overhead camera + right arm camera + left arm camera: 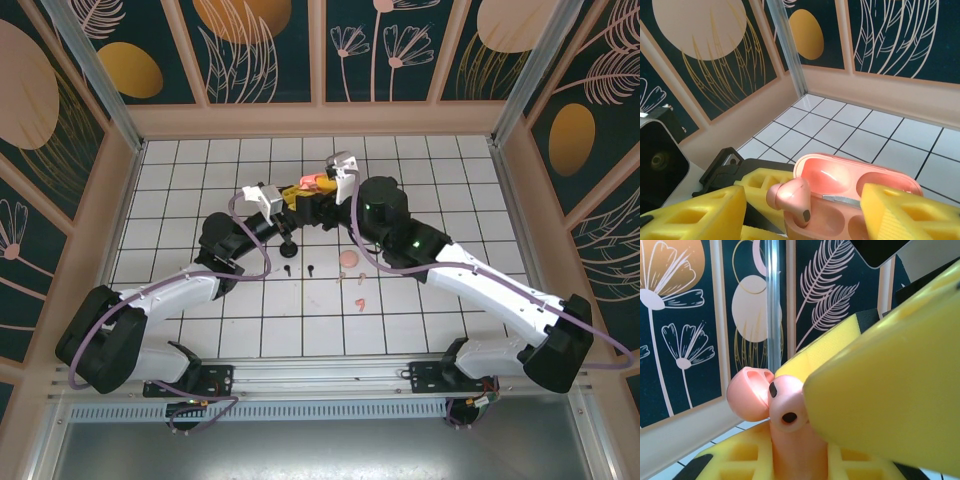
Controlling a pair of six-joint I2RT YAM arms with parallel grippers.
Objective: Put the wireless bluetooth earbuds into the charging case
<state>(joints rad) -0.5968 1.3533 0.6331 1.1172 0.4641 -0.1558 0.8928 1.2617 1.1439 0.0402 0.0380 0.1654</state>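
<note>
The pink charging case [860, 182] is held open above the table, with my left gripper [800, 445] shut on its body. Its lid [746, 394] stands tipped back. One pale pink earbud [791, 196] lies loose across the case's left end, also seen close up as the earbud [786, 405]. My right gripper [800, 217] is open, its yellow fingers [695, 215] standing on either side of the case and apart from the earbud. From above, both grippers meet at the case [310, 182]. More pink earbuds [349, 258] and two black earbuds [287, 268] lie on the white grid table.
Loose earbuds are scattered on the tiles just in front of the grippers, near the table's middle. The pale wall [320, 120] runs close behind the case. A metal post [787, 45] stands in the far corner.
</note>
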